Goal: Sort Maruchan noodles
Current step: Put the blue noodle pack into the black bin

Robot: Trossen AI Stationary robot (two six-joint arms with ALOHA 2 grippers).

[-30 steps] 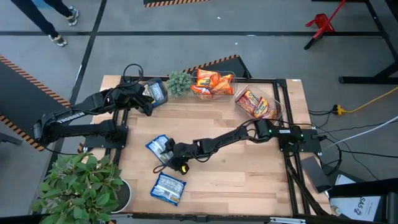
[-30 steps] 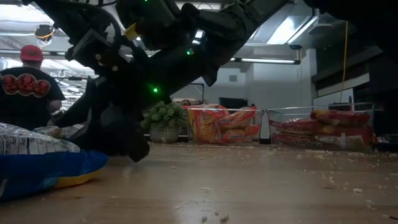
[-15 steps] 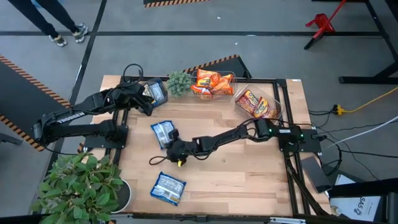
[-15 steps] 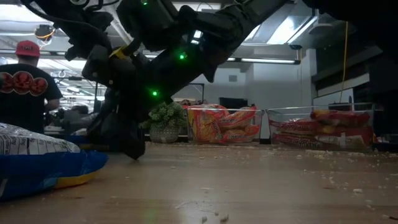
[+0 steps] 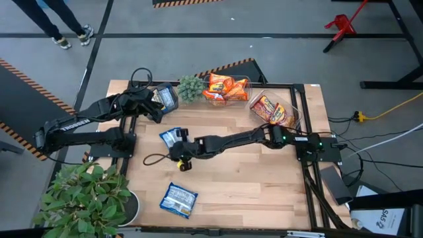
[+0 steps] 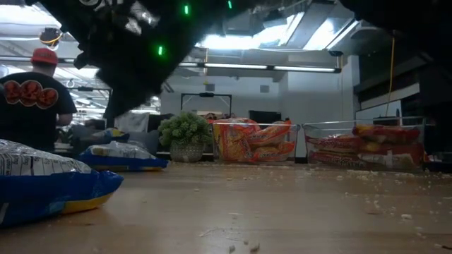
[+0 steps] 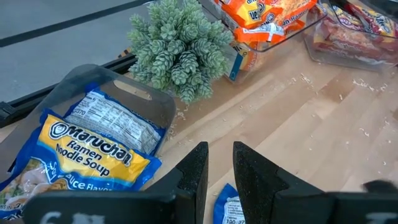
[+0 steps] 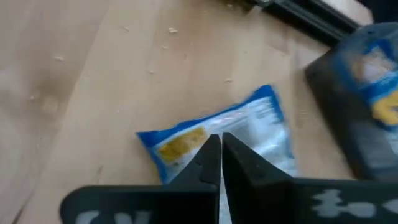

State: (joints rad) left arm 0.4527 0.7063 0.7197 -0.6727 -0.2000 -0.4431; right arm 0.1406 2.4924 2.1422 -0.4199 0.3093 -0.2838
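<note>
A blue-and-white noodle packet (image 5: 173, 137) (image 8: 217, 134) (image 6: 121, 154) lies flat on the table left of centre. My right gripper (image 5: 180, 151) (image 8: 219, 155) is shut, just on the packet's near side and raised above the table, touching nothing that shows. A second blue packet (image 5: 178, 199) (image 6: 49, 187) lies by the near edge. Another blue-and-yellow packet (image 7: 93, 149) sits in a dark grey bin (image 5: 166, 97) at the far left. My left gripper (image 5: 155, 109) (image 7: 219, 168) waits beside that bin, open by a narrow gap with nothing in it.
Along the far edge stand a small green plant (image 5: 190, 88), a clear bin of orange packets (image 5: 225, 89) and a clear bin of red packets (image 5: 271, 110). A large potted plant (image 5: 86, 198) fills the near left corner. A person (image 6: 32, 99) stands beyond the table.
My right gripper has gone toward the table's far edge and a little left, and has risen off the table top. The blue-and-white packet in front of it has slid toward the far edge, turned slightly, and now lies flat there.
</note>
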